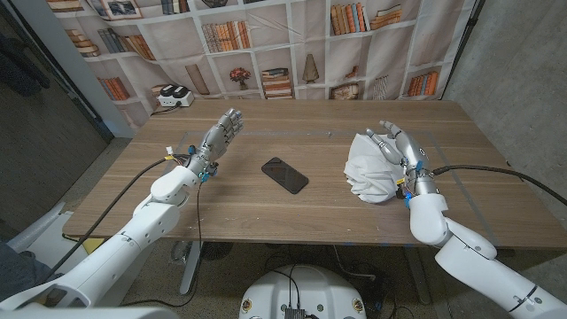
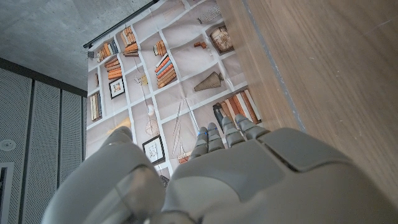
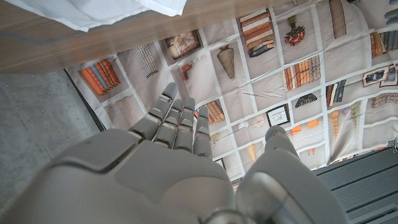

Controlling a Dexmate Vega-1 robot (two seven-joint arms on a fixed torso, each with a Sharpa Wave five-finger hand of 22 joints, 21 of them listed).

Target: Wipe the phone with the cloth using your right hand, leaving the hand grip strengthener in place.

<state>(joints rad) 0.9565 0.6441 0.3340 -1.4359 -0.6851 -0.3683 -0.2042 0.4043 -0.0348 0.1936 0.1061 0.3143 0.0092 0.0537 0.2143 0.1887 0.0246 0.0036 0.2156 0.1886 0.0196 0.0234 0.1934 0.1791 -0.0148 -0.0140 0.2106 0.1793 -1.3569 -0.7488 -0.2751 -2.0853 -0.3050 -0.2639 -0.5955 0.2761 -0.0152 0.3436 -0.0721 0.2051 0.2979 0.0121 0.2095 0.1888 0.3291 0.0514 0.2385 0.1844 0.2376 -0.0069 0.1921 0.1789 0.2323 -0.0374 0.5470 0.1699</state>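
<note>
A black phone (image 1: 284, 175) lies flat and at an angle near the middle of the wooden table (image 1: 292, 213). To its right sits a crumpled white cloth (image 1: 369, 167), whose edge also appears in the right wrist view (image 3: 93, 11). My right hand (image 1: 400, 147) is raised over the cloth's right side, fingers spread and holding nothing; the right wrist view shows those fingers (image 3: 177, 124) straight and empty. My left hand (image 1: 220, 138) is raised over the table's left part, left of the phone, fingers straight and empty (image 2: 227, 134).
A white-and-black device (image 1: 173, 96) sits on the table's far left corner. A printed bookshelf backdrop (image 1: 292, 44) hangs behind the table. Bare wood lies between phone and cloth and along the front edge. Cables run along both forearms.
</note>
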